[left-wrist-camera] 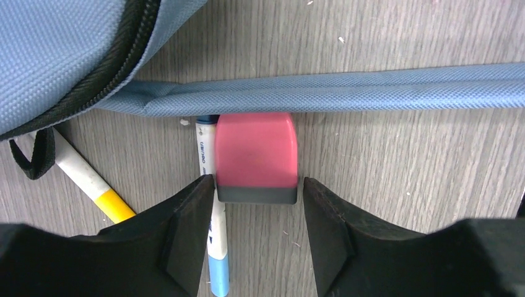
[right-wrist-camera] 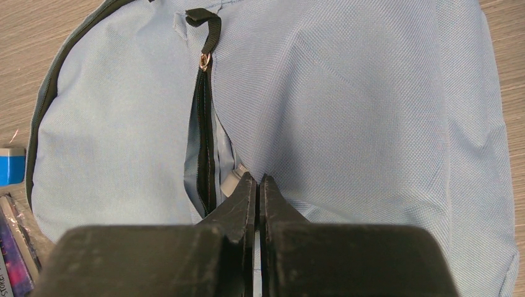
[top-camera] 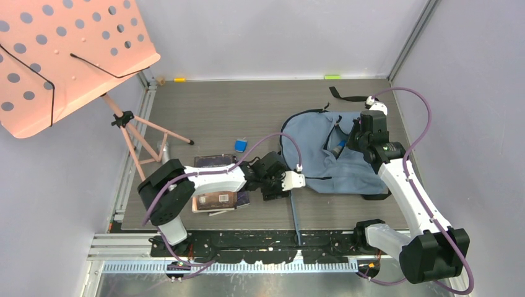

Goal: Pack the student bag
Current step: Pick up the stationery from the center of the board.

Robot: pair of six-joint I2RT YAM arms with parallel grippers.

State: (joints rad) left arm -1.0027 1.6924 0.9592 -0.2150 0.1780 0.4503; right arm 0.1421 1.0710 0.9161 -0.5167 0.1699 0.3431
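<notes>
The student bag (top-camera: 312, 154) lies flat at the right of the table, its front pocket unzipped (right-wrist-camera: 201, 136). My right gripper (right-wrist-camera: 259, 180) is over the bag (right-wrist-camera: 371, 111), shut at the pocket's edge and seems to pinch the fabric; a white cap (right-wrist-camera: 233, 180) peeks from the pocket beside it. My left gripper (left-wrist-camera: 257, 182) is open, low over the table, its jaws either side of the grey end of a pink eraser (left-wrist-camera: 255, 148). The eraser lies against a bag strap (left-wrist-camera: 371, 93). A white and blue marker (left-wrist-camera: 213, 247) lies under my left finger.
A white and yellow marker (left-wrist-camera: 93, 185) lies by the bag's zipper edge (left-wrist-camera: 117, 55). Books (top-camera: 216, 201) lie under my left arm and a small blue block (top-camera: 240, 145) behind them. A pink music stand (top-camera: 62, 55) on a tripod (top-camera: 142, 136) fills the far left.
</notes>
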